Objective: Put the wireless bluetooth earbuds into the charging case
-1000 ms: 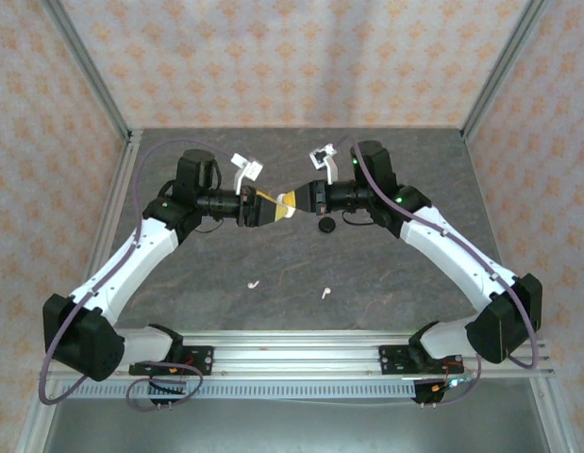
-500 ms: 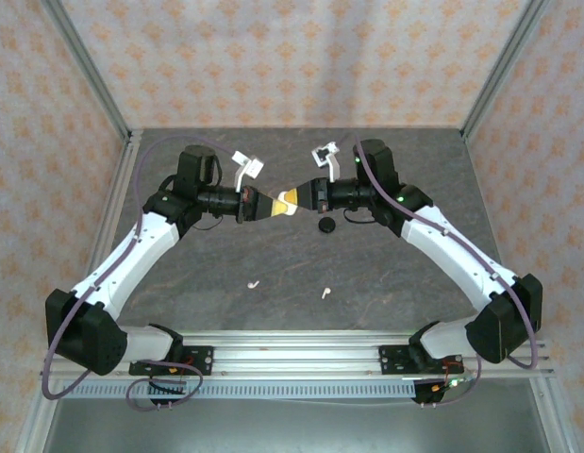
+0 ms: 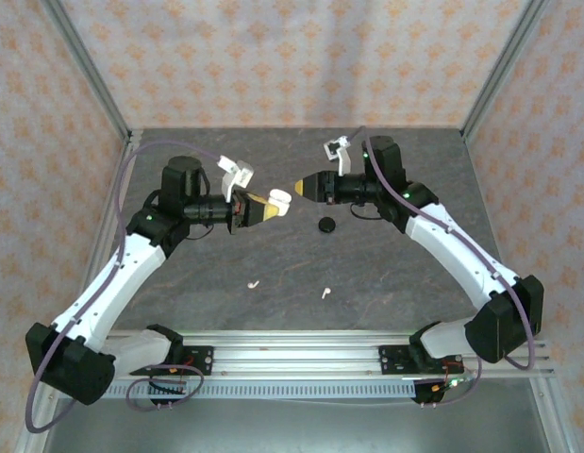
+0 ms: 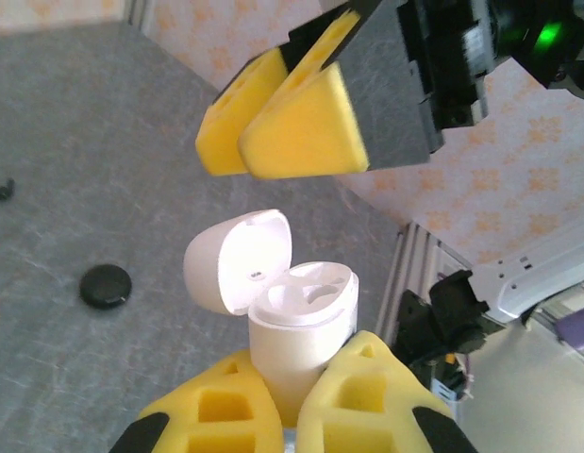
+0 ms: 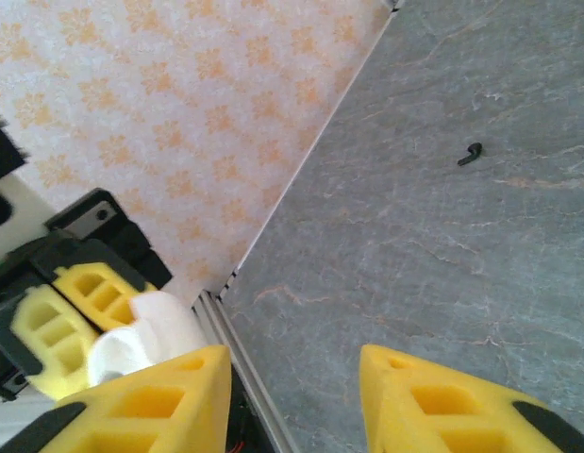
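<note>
Pale walls [image 3: 273, 57] with orange floral print, perhaps fabric, enclose a grey marbled tabletop [image 3: 386, 274].

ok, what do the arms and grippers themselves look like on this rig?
Left arm and right arm match: white shells on the long links, black joint housings, a small green light on each. A thin purple-grey cable loops along each. Left gripper and right gripper have black bodies and yellow wedge-shaped fingers with cut-out pockets, plus a white bracket at each wrist.
</note>
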Controlling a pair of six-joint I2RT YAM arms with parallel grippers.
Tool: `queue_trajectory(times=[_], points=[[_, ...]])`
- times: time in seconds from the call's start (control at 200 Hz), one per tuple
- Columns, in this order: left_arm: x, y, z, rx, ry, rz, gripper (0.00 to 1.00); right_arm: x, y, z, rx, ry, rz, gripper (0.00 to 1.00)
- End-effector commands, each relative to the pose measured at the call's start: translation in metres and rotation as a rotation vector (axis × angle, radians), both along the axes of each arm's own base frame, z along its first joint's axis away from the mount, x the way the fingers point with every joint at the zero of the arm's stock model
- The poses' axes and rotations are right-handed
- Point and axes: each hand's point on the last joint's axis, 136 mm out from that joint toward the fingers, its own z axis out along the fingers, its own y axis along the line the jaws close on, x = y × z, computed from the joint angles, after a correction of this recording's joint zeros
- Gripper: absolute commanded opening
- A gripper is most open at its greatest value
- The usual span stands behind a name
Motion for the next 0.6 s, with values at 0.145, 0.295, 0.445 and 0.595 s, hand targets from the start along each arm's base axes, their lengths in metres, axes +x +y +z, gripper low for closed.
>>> queue_trajectory(times=[0.145, 0.295, 0.445, 0.595], points=[[0.015, 0.024, 0.001, 0.108, -0.153, 0.173, 0.00, 0.001, -0.014, 0.008, 0.000, 0.020, -0.114, 0.44], [0.015, 0.053, 0.001, 0.202, -0.257, 0.323, 0.00, 0.011, -0.039, -0.042, -0.102, 0.169, -0.363, 0.41], [0.005, 0.085, 0.000, 0.264, -0.336, 0.476, 0.00, -0.015, -0.019, -0.105, -0.303, 0.255, -0.389, 0.40], [-0.011, 0.108, -0.003, 0.297, -0.378, 0.564, 0.00, -0.051, 0.028, -0.156, -0.506, 0.270, -0.221, 0.41]])
